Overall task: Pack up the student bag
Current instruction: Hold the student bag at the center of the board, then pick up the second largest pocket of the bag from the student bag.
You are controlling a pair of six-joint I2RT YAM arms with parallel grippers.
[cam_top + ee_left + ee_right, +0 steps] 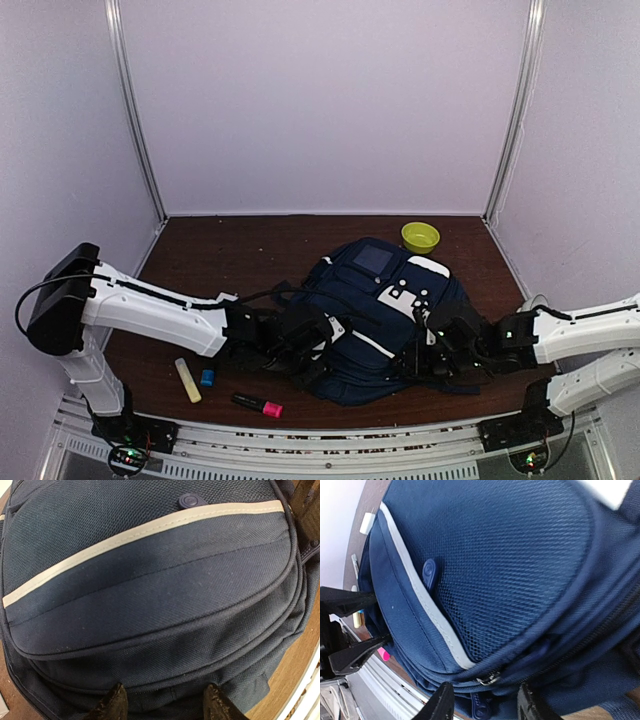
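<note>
The student bag is a navy backpack with white stripes and white patches, lying flat in the middle of the table. My left gripper is at its near left edge. In the left wrist view the left gripper is open, its fingertips against the bag's zipper seam. My right gripper is at the bag's near right edge. In the right wrist view the right gripper is open, astride the bag's edge, with a metal zipper slider and a blue zipper pull between its fingers.
A yellow highlighter, a small blue item and a black-and-pink marker lie near the front left. A green bowl stands behind the bag. White walls enclose the table, and a metal rail runs along the front edge.
</note>
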